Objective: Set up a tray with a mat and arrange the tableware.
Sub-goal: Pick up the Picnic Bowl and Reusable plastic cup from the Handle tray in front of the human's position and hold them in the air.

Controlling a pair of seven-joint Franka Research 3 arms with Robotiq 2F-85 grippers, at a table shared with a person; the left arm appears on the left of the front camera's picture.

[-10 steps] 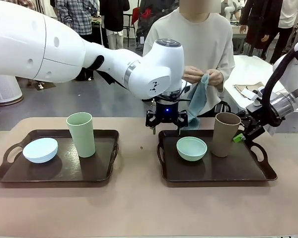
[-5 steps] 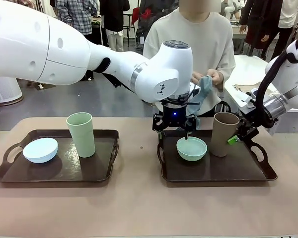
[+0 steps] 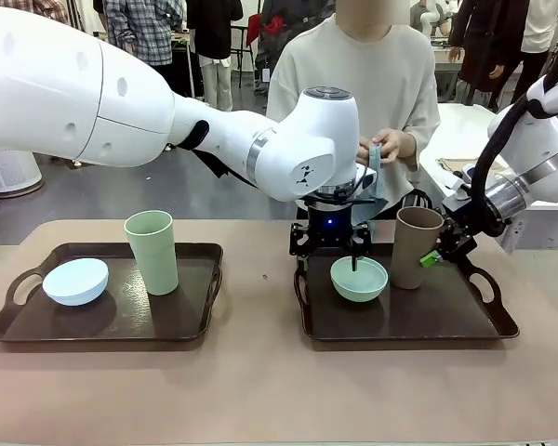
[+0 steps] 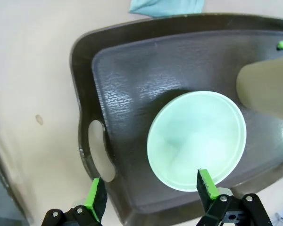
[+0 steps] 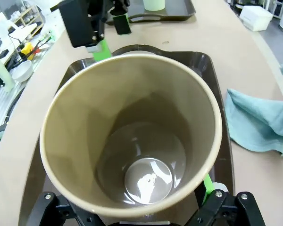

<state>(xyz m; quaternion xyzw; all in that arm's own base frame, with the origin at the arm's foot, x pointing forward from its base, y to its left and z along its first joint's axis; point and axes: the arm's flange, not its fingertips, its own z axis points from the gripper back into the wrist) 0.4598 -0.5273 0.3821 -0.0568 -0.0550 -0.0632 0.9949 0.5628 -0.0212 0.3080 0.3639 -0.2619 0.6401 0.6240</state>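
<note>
My left gripper [image 3: 329, 260] [image 4: 152, 190] hangs open low over the right tray [image 3: 409, 321], its jaws straddling the left rim of the mint green bowl [image 3: 365, 283] [image 4: 198, 136]. Beside the bowl stands the brown cup [image 3: 411, 251] [image 5: 132, 141], leaning slightly. My right gripper [image 3: 428, 253] [image 5: 132, 207] is open around it, one green pad against its side. The left tray [image 3: 102, 321] carries the pale blue bowl [image 3: 74, 281] and the light green cup [image 3: 152, 251]. Behind the right tray the person holds a teal cloth mat [image 3: 372, 177] [image 5: 257, 122].
The person stands at the table's far edge, both hands on the cloth. A bare strip of tabletop [image 3: 260, 307] separates the two trays, and the table's front part is bare too. A white side table [image 3: 474, 130] stands at the back right.
My left gripper moved right and down onto the mint bowl's rim. My right gripper shifted left, and the brown cup moved slightly left with it. The person gathered the cloth.
</note>
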